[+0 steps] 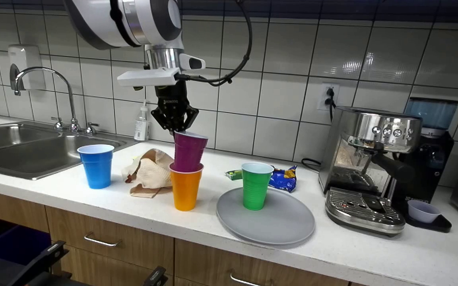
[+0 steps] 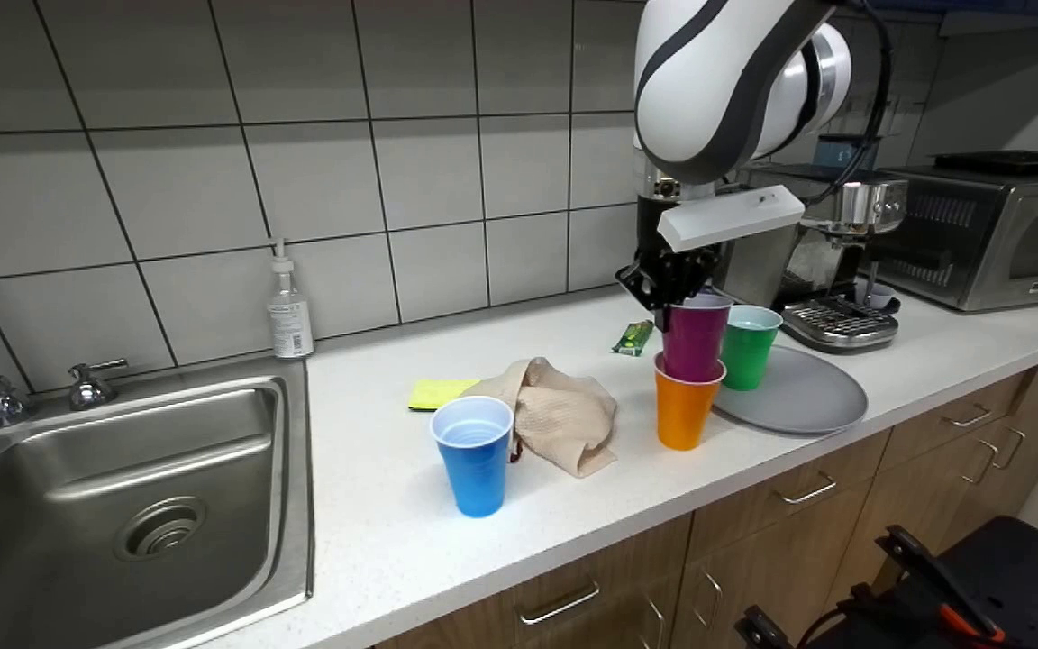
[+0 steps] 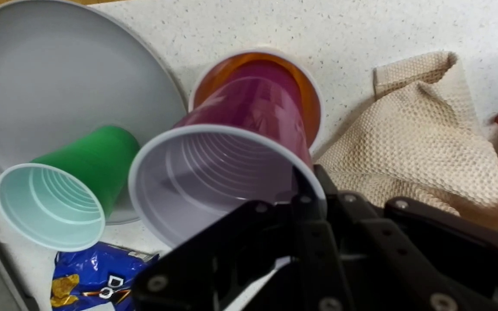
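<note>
The purple cup [image 1: 189, 155] is held by the tool [image 3: 312, 185], which is closed on its far-left rim. From the tool, the cup is positioned below and rightward, its long axis tipped slightly right, its base within the mouth of the upright orange cup [image 1: 186, 192].

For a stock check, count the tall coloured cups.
4: purple cup in the gripper, its base inside the orange cup; green cup on the plate; blue cup nearest the sink. Any stacked tightly inside could be hidden.
</note>
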Controlling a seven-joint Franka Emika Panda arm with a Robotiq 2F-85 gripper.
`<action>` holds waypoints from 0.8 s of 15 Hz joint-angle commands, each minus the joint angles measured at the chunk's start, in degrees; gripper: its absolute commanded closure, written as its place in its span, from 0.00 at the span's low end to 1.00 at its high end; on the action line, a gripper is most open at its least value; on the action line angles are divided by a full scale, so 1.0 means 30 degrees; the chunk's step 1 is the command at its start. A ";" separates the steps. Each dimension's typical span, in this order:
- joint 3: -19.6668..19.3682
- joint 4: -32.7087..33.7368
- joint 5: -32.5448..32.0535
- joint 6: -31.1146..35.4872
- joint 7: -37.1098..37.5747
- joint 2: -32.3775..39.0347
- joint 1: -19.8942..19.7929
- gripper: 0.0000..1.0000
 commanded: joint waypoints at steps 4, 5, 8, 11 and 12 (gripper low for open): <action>0.0023 0.1241 -0.2260 0.0552 0.1999 0.1511 0.0219 0.99; -0.0003 0.1317 -0.2451 0.0585 0.2147 0.1641 0.0289 0.99; -0.0046 0.1468 -0.2541 0.0660 0.2259 0.1962 0.0520 0.99; -0.0032 0.1441 -0.2381 0.0694 0.2077 0.2134 0.0787 0.99; -0.0029 0.1417 -0.2335 0.0672 0.2032 0.2152 0.0871 0.99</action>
